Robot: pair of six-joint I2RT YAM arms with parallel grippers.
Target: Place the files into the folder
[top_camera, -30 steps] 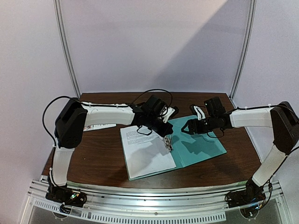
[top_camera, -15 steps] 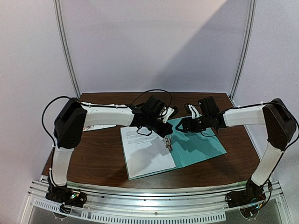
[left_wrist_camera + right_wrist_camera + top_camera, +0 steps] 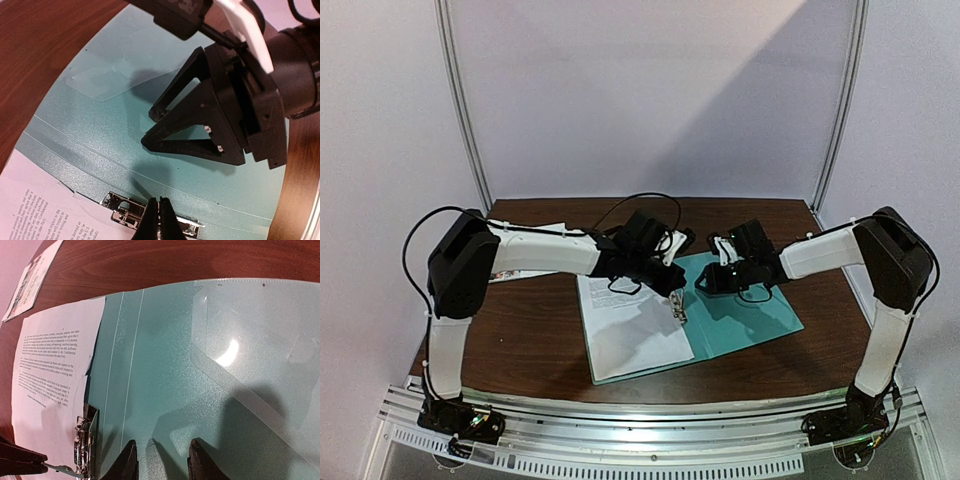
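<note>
The teal folder (image 3: 750, 312) lies open on the table. The white sheet with black text (image 3: 630, 325) lies on its left half, beside the metal clip (image 3: 678, 308) at the spine. My left gripper (image 3: 672, 288) is over the clip, and its jaws (image 3: 160, 222) are shut on the clip's thin lever (image 3: 60, 469). My right gripper (image 3: 705, 282) is open and empty, low over the folder's bare right half (image 3: 165, 365), just right of the clip (image 3: 85, 440). It also shows in the left wrist view (image 3: 148, 127). The other sheet (image 3: 510, 273) lies at back left, partly under my left arm.
A clear plastic pocket (image 3: 250, 340) is stuck on the folder's right half. Brown table (image 3: 520, 340) with its front edge at a metal rail (image 3: 640, 440). Two metal posts (image 3: 460, 110) stand at the back corners. Cables (image 3: 640, 197) loop above the left wrist.
My right gripper has moved left across the folder, close to the clip and my left gripper. My left gripper has stayed at the clip.
</note>
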